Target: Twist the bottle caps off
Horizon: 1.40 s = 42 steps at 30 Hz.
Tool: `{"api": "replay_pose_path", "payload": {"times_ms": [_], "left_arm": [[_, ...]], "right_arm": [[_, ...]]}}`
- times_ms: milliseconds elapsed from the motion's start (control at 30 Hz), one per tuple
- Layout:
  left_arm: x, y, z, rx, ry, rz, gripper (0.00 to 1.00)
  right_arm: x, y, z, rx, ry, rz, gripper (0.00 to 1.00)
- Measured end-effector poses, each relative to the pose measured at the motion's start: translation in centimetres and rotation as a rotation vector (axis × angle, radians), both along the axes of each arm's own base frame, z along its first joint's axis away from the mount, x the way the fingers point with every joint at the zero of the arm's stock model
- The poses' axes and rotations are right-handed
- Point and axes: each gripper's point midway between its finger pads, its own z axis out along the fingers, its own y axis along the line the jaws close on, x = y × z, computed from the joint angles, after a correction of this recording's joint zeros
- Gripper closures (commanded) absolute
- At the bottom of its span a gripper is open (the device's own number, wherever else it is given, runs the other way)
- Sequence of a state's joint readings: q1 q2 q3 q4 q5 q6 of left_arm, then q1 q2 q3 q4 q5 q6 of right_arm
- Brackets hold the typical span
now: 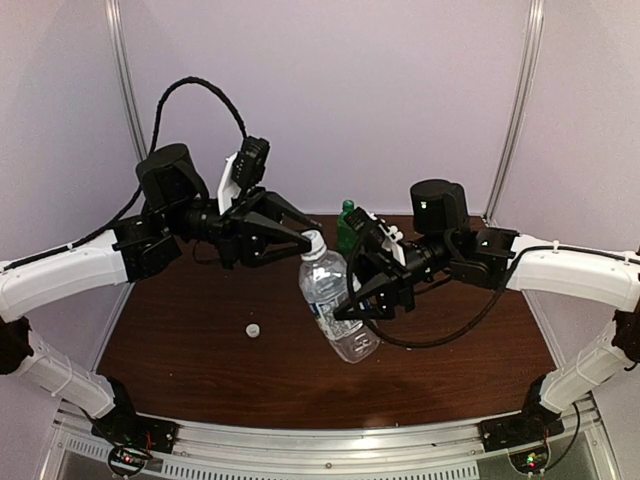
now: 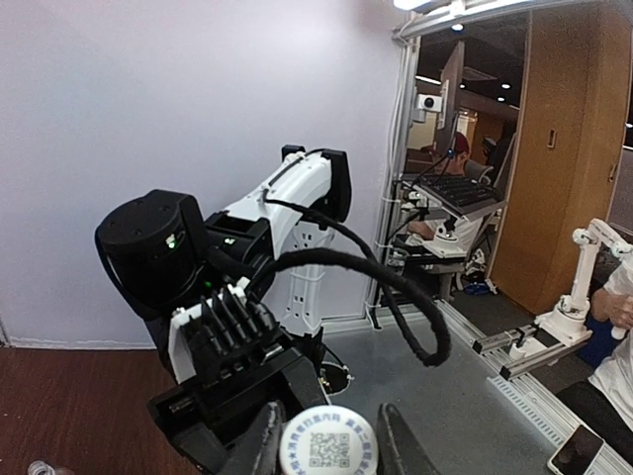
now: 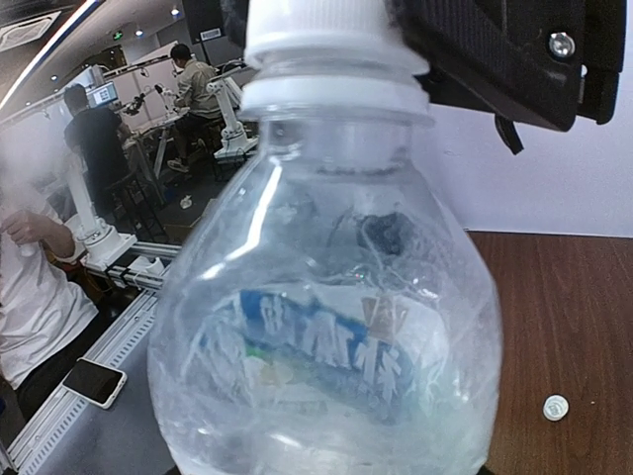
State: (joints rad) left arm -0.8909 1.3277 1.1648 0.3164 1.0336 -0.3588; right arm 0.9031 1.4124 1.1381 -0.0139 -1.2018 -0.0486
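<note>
The right jaws pinch the tilted bottle (image 1: 325,283) above the bench (image 1: 200,370), bracing it so the left jaws, clamped on its cap (image 2: 328,442), can twist.

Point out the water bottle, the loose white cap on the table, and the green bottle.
water bottle (image 1: 320,275), top view, its clear upper body
loose white cap (image 1: 254,329), top view, its middle
green bottle (image 1: 344,228), top view, its upper body
</note>
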Motion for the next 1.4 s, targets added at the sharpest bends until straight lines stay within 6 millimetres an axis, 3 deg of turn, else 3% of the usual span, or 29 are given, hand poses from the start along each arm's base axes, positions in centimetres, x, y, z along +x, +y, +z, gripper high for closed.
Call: {"api": "replay_pose_path", "payload": {"times_ms": [233, 500, 667, 800, 1100, 1200, 1400], "left_arm": [[3.4, 0.0, 0.0, 0.043, 0.069, 0.256, 1.00], [8.8, 0.1, -1.3, 0.102, 0.242, 0.679, 1.00], [11.1, 0.1, -2.3, 0.124, 0.300, 0.868, 1.00], [12.4, 0.0, -3.0, 0.148, 0.305, 0.938, 0.86], [11.5, -0.3, -3.3, 0.183, 0.177, 0.890, 0.37], [10.4, -0.1, -2.9, 0.187, 0.120, 0.833, 0.29], [8.4, 1.4, -1.7, 0.156, 0.049, 0.697, 0.23]], "right_arm": [[2.9, 0.2, 0.0, -0.031, -0.056, -0.201, 0.54], [8.4, 0.0, -1.2, -0.106, -0.123, -0.526, 0.56], [10.8, -0.3, -2.1, -0.152, -0.149, -0.663, 0.56], [11.8, -0.4, -2.9, -0.178, -0.151, -0.712, 0.55], [11.4, -0.3, -3.0, -0.179, -0.149, -0.687, 0.46], [10.5, -0.1, -2.9, -0.165, -0.148, -0.632, 0.41], [7.8, 0.1, -2.2, -0.121, -0.149, -0.481, 0.38]]}}
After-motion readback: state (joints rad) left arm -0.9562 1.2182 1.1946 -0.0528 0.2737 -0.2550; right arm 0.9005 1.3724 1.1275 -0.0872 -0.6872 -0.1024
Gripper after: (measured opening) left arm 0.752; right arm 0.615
